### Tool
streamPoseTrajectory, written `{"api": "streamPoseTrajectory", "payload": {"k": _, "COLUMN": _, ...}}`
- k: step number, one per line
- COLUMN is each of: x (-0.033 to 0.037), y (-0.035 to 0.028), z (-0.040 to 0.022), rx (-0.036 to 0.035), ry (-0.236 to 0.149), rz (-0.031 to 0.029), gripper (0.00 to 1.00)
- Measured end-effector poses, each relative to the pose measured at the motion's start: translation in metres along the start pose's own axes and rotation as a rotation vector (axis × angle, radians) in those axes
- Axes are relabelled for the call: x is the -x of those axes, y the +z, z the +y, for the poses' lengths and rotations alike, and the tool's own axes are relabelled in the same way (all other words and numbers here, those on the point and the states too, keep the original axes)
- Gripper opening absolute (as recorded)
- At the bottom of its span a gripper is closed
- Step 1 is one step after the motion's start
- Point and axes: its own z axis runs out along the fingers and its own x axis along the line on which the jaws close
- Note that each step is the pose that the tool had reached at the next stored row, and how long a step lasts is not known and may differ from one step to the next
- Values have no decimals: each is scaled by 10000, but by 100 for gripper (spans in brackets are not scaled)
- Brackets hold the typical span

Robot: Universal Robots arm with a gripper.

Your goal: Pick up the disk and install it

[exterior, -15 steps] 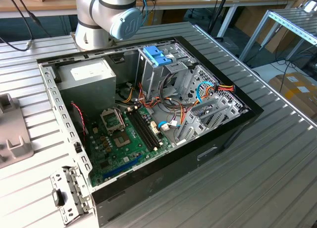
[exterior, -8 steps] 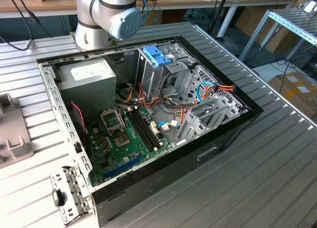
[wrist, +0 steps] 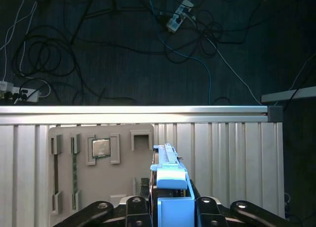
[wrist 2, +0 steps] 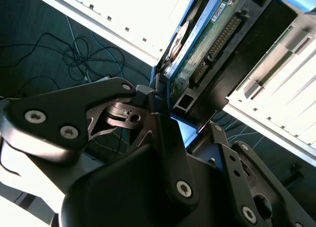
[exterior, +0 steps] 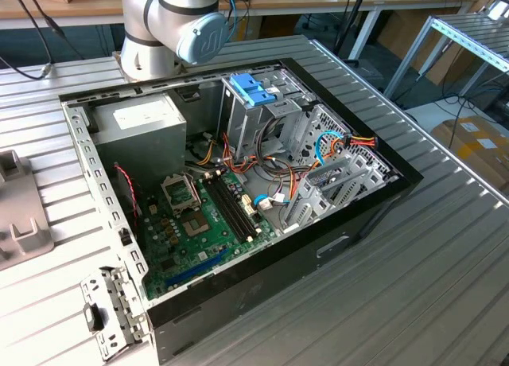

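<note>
Pickup complete: the pincer (wrist: 171,203) grips the disk (wrist: 170,175) on edge, raised above the slatted desk (wrist: 237,158). Installing it in the open computer case (exterior: 262,280) is not yet done.

No text, number or sign can be read anywhere except the "UR" logo on the robot arm's light-blue joint cap. The big grey metal power-supply box (exterior: 159,142) in the open black computer case (exterior: 334,251) carries a white sticker (exterior: 141,115), but its print is too small to tell. The green motherboard (exterior: 191,231) shows only tiny pale marks. In the second wrist view, the flat grey-metal disk (wrist 2: 200,52) with light-blue rails shows its green circuit-board side, without legible print.
</note>
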Motion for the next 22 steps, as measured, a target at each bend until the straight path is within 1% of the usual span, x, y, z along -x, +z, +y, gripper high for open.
{"api": "streamPoseTrajectory", "payload": {"k": 6, "x": 3, "y": -30, "z": 2, "rx": 0, "ry": 0, "rz": -3, "gripper": 37}}
{"api": "streamPoseTrajectory", "payload": {"k": 9, "x": 6, "y": -59, "z": 3, "rx": 0, "ry": -1, "rz": -7, "gripper": 37}}
{"api": "streamPoseTrajectory", "payload": {"k": 15, "x": 10, "y": -92, "z": 4, "rx": -1, "ry": -1, "rz": -10, "gripper": 37}}
{"api": "streamPoseTrajectory", "payload": {"k": 17, "x": 14, "y": -131, "z": 6, "rx": 0, "ry": -1, "rz": -13, "gripper": 37}}
{"api": "streamPoseTrajectory", "payload": {"k": 22, "x": 17, "y": -158, "z": 7, "rx": 0, "ry": -1, "rz": -16, "gripper": 37}}
